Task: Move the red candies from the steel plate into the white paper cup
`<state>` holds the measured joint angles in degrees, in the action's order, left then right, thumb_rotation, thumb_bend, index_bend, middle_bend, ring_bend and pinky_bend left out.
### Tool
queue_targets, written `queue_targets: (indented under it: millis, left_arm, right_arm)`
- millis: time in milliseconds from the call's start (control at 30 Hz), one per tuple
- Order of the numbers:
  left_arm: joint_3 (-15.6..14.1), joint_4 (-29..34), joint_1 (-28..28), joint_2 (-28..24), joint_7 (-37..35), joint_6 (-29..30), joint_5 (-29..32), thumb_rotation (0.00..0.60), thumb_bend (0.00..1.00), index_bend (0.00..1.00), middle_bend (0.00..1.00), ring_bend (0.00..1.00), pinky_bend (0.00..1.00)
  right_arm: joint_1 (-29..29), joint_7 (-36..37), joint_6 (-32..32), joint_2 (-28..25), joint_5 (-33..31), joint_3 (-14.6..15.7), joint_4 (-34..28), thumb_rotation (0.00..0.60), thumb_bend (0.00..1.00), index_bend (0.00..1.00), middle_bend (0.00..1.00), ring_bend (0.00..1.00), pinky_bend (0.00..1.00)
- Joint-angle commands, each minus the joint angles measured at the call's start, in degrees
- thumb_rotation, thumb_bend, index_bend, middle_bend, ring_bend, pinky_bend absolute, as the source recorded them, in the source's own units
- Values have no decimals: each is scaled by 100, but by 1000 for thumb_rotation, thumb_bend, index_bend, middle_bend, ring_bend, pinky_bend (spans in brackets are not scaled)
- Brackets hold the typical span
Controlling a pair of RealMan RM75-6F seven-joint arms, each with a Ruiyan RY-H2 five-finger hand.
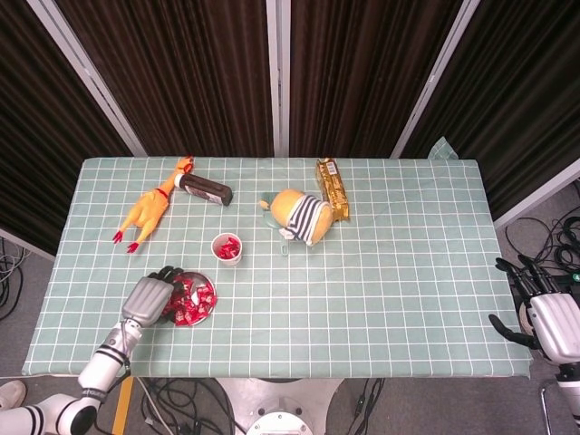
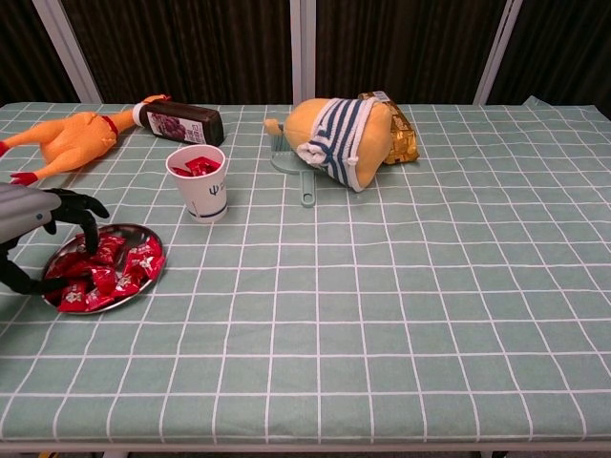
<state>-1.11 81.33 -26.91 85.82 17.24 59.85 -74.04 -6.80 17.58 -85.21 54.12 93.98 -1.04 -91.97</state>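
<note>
Reaching left hand (image 2: 38, 224) over red candies (image 2: 110, 269), fingertips among them

A matt pale green cloth with a white grid (image 2: 401, 286) covered the table, lying smooth but for its raised back right corner. The round steel plate (image 2: 143, 232) near the front left corner shone like polished metal, and the red candies (image 2: 115, 267) in it wore glossy, crinkled wrappers. The white paper cup (image 2: 203, 196) looked matt and smooth. The left hand (image 1: 148, 296) had a silvery, satin metal-like back and dull black fingers (image 2: 81, 205). The yellow rubber chicken (image 1: 149, 208) gleamed softly; the striped plush toy (image 2: 339, 134) looked fuzzy.
</note>
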Motion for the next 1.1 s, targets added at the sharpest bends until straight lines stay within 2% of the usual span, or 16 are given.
queue_targets:
  millis: [33,733,933,1100]
  left_arm:
    - [26,-29,-7,21,23,-32,34,600,304,490,245,150,329]
    - [105,-144,-57,97,-1,-229,104,600,390,620,295,150,341]
    - [122,49,-4,-20,-87,-34,-51,600,404,629,297,150,343]
    - [248,464,21,-299,-259,301,-306,600,404,630,298,150,342]
  right_arm:
    - [1,6,-7,-4,-3,-1,1,600,206,82,191,0,128]
    - [9,142,-55,-4,2,15,77,600,206,82,201,0,134]
    - [1,170,-71,-3,9,7,94,600,206,83,201,0,136]
    - [-2,176,-90,-3,14,0,98,600,206,82,200,0,137]
